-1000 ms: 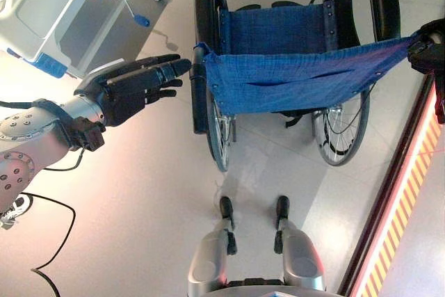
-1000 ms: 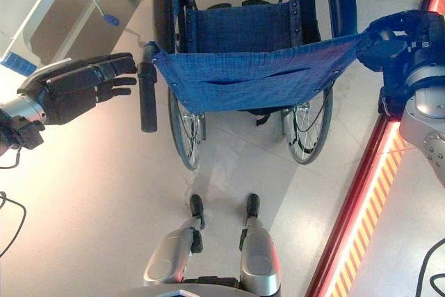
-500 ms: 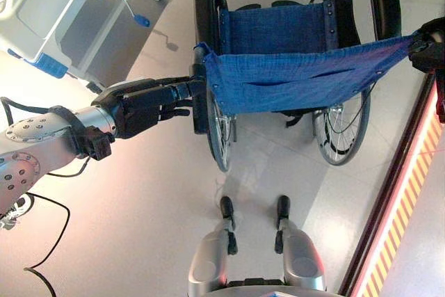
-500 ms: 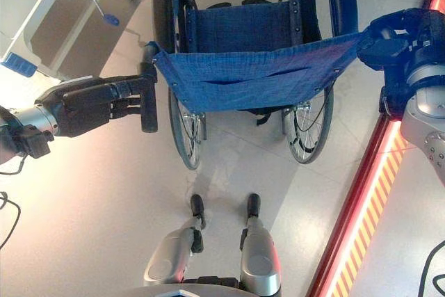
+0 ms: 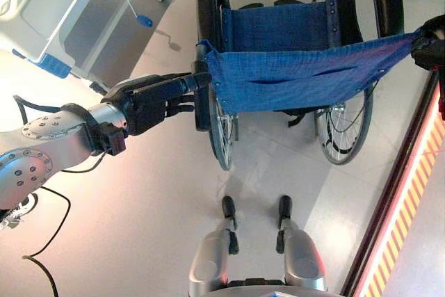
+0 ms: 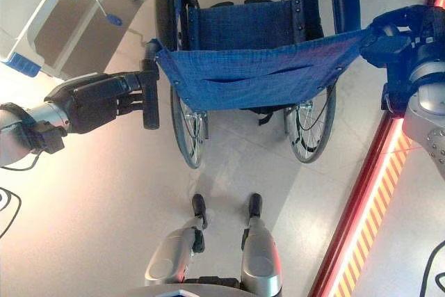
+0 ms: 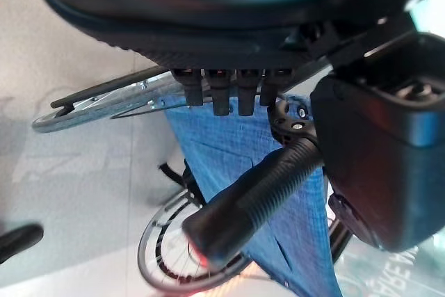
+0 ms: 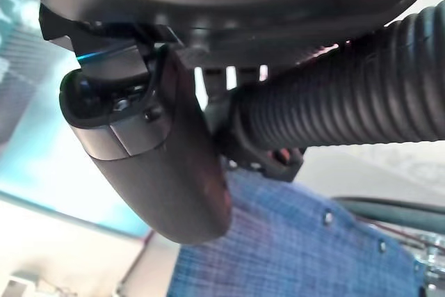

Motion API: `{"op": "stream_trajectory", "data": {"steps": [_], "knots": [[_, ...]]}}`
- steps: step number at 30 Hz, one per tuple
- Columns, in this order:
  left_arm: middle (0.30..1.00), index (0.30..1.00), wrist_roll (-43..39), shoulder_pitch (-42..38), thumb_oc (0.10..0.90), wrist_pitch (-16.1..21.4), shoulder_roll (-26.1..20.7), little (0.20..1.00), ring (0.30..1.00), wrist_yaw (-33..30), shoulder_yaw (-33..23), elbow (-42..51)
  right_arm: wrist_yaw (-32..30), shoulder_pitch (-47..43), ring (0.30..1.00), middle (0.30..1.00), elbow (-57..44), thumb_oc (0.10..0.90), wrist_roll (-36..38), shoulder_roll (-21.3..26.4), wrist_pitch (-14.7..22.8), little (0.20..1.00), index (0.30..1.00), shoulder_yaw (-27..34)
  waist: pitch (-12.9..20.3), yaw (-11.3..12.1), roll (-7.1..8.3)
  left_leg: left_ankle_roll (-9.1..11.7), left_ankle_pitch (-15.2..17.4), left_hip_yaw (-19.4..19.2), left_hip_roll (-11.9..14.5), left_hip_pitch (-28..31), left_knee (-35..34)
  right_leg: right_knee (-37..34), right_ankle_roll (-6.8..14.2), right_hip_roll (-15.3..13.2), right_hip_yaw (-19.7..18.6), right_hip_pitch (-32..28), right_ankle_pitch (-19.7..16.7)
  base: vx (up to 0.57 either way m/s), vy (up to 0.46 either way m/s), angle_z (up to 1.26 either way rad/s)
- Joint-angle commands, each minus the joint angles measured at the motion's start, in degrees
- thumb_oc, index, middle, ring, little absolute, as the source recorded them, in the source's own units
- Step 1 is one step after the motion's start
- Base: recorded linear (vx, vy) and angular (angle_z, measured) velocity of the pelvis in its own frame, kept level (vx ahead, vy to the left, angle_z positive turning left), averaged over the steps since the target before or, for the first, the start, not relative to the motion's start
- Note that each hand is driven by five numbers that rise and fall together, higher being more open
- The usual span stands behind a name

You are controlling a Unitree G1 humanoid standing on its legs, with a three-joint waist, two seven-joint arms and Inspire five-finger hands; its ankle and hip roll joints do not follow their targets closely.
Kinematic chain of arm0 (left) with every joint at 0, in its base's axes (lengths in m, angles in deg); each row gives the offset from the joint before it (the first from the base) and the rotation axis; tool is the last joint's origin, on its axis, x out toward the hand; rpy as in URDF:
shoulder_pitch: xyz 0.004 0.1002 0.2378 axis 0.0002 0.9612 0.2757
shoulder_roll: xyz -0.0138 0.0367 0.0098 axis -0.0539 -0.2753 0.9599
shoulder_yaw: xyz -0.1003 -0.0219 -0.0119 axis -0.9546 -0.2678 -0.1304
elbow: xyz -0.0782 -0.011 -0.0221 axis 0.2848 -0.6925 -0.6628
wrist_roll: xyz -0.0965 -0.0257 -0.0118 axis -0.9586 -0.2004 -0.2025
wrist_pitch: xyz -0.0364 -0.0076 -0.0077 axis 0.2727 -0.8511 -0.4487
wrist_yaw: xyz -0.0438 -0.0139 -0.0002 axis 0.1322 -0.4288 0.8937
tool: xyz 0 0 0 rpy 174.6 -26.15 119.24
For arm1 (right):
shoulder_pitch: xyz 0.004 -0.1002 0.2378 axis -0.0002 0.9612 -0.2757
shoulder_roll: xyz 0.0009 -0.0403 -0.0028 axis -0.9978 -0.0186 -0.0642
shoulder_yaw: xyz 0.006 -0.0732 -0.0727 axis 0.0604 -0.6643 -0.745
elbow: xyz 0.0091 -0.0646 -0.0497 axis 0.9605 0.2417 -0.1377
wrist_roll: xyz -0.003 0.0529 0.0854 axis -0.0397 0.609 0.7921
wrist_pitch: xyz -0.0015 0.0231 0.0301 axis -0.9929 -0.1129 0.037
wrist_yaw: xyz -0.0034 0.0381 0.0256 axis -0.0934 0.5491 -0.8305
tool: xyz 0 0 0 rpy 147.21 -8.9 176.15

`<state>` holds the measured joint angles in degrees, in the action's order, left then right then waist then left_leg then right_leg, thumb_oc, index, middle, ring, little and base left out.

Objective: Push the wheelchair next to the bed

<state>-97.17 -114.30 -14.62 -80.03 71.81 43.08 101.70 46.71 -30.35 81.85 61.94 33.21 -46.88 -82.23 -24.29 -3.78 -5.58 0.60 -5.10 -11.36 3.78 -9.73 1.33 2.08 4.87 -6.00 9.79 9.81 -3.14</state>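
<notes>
Left robot hand [image 5: 142,100] now reached left push handle [image 6: 150,95], fingers straight, not yet curled. Right robot hand [image 6: 400,39] wrapped round right push handle [image 8: 348,113]. Wheelchair [image 5: 292,78] nearly ready to push toward bed [image 5: 49,12].

Care or hospital-type room, possibly a mock ward. Evidence: wheelchair [image 5: 292,67] with blue fabric seat and back, centre top of frame; pale bed [image 5: 49,12] on a castor with blue pedals, upper left. Smooth, glossy pale floor [image 5: 139,227]. Red strip with yellow-striped marking [image 5: 403,206] runs along lower right edge.
</notes>
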Motion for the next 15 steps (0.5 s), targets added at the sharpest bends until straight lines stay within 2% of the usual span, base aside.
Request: {"op": "stream_trajectory", "data": {"steps": [1, 5, 15], "knots": [[0.900, 0.900, -4.02, -7.98, 0.800, 3.96, 4.69, 0.900, 0.900, -1.05, -4.83, 4.11, 2.62, -3.45, 0.300, 0.300, -4.43, 0.400, 7.38, -4.85, 4.48, 0.300, 0.300, -3.50, 2.67, -1.53, -0.14, 2.18, 1.33, -3.49, -0.67, 0.93, 1.56, 3.32, -1.04, 0.61, -0.83, 0.70, 1.57, 0.00, 0.002, -0.03], [0.900, 0.900, -4.56, -7.60, 0.800, 1.13, 5.19, 0.900, 0.900, -1.60, -4.32, 1.66, 2.64, -4.79, 0.300, 0.300, -3.25, 0.400, 7.14, -5.18, 4.50, 0.300, 0.300, -4.74, 2.12, -1.59, -0.13, 2.05, 1.13, -3.36, -0.70, 0.49, 1.71, 3.52, -1.13, 0.86, -1.15, 1.21, 1.43, 0.00, 0.000, -0.01], [0.900, 0.900, -5.01, -8.02, 0.800, -1.65, 6.35, 0.900, 0.900, -0.35, -1.16, -0.86, 2.34, -7.39, 0.300, 0.300, -0.96, 0.400, 6.77, -5.94, 5.00, 0.300, 0.300, -7.76, 0.97, -1.96, -0.23, 1.68, 0.86, -3.37, -0.87, 0.10, 1.68, 3.51, -1.21, 1.20, -1.74, 1.70, 1.04, 0.00, 0.001, -0.03]]}}
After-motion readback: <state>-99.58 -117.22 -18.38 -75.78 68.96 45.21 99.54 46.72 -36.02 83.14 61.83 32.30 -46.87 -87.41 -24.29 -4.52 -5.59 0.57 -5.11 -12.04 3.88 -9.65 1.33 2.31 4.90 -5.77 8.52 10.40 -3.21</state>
